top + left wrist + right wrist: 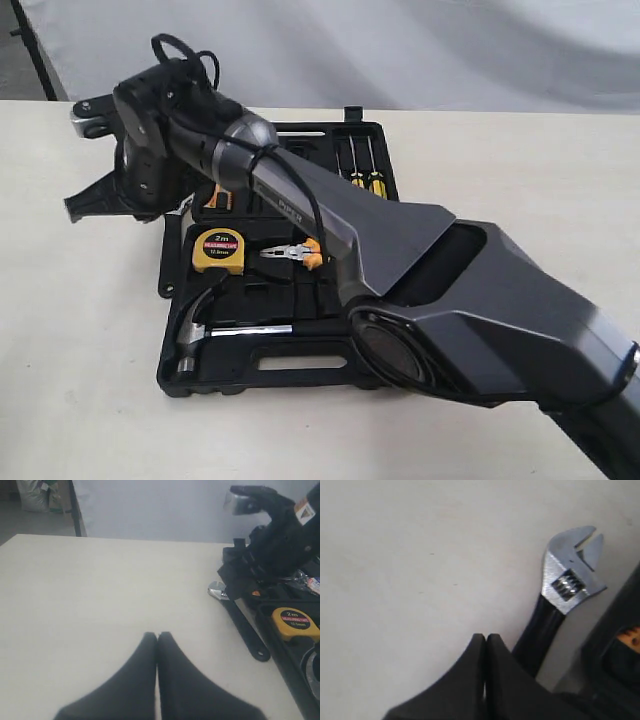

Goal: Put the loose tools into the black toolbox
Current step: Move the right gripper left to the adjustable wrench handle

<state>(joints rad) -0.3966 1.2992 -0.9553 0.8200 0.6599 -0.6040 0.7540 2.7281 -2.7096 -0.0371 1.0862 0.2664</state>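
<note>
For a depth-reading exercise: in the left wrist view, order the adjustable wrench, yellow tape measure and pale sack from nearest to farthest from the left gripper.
1. Adjustable wrench, on the table beside the toolbox, closest to the left gripper.
2. Yellow tape measure, inside the toolbox.
3. Pale sack, beyond the table's far edge.

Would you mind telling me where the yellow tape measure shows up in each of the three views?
Exterior view: the yellow tape measure lies in the black toolbox, left of the orange-handled pliers.
Left wrist view: at the right edge, inside the toolbox.
Right wrist view: not in it.
Shared landmark: the toolbox, whose dark edge also shows in the right wrist view.
</note>
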